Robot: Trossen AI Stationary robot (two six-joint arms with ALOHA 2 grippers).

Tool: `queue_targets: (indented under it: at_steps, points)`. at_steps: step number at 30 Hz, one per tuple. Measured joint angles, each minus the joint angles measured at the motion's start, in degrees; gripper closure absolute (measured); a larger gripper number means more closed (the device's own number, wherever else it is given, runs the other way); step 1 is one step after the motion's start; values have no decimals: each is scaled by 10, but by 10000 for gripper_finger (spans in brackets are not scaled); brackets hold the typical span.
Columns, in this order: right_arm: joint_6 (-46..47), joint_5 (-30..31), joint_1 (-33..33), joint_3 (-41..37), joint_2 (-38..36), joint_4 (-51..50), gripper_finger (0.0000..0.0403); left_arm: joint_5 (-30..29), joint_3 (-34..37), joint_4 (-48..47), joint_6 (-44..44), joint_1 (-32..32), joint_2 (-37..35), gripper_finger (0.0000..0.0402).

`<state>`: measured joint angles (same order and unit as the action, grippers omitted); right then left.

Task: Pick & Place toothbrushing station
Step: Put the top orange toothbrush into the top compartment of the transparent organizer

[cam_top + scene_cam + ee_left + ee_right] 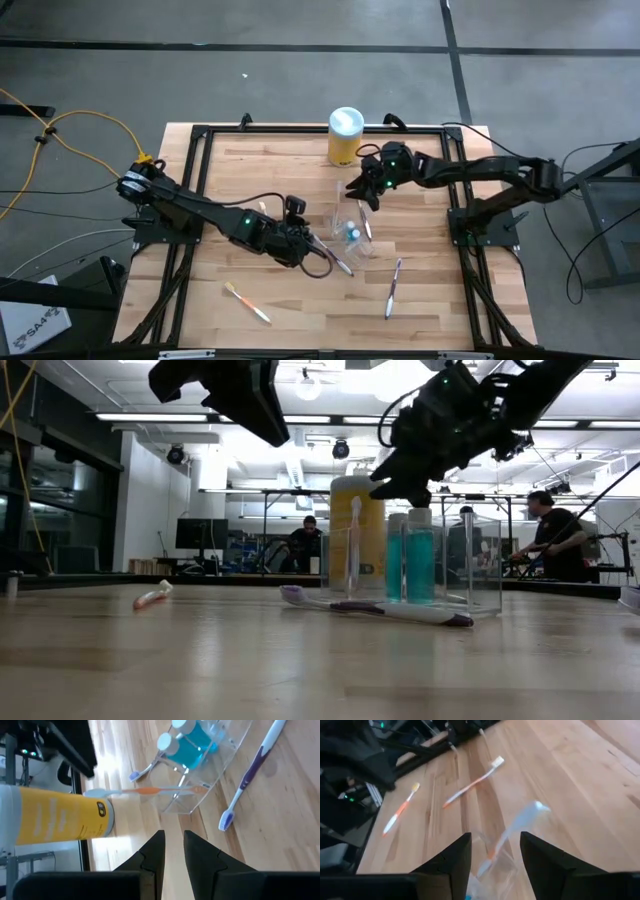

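Purple toothbrush before cup; right pincer above.

A yellow canister with a white lid stands upright at the far edge of my wooden worktop, near the middle. Yellow cable trails over the grey floor on the left. Beyond the worktop, people sit at desks.
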<state>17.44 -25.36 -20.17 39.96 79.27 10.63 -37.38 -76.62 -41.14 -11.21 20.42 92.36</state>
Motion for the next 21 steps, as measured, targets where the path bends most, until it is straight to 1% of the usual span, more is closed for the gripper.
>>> queue_targets:
  at_steps: [4,9,13,16,21]
  points:
    - [-8,1,-2,0,-25,-36,242,9,13,-9,9,-14,0,337]
    - [-10,0,-1,0,-55,-76,242,73,40,-5,14,-44,0,337]
    - [-5,0,1,-8,-75,-99,242,79,66,3,23,-67,-8,337]
    - [4,12,7,-21,-94,-104,243,80,93,27,31,-83,-33,340]
    - [24,55,18,-58,-127,-105,243,83,137,50,59,-109,-99,354]
